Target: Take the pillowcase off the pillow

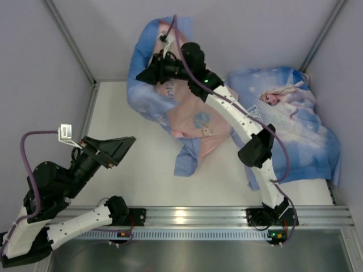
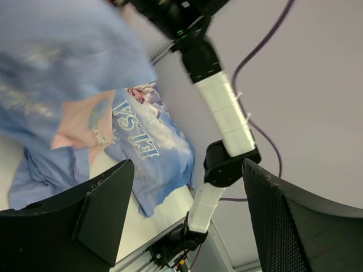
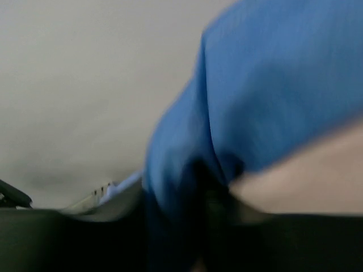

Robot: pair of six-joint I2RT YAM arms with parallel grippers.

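Black and spread wide, the left pincer (image 1: 122, 152) hangs empty over the near-left of the white worktop (image 1: 142, 181). Beyond it the pillowcase (image 1: 190, 127), blue with a pink face, droops bunched from the right pincer (image 1: 148, 72), which is clenched on its fabric by the back wall.

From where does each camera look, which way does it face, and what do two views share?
Top: above and behind the bases, looking down on the table; both arms show, left gripper open, right gripper shut on the pillowcase.
Left wrist: on the left arm, facing across to the right arm; its own fingers frame the view.
Right wrist: on the right arm, close against the pillowcase, blurred; its dark fingers at the bottom.
Shared: top and left wrist both show the pillowcase, the right arm and the printed pillow.
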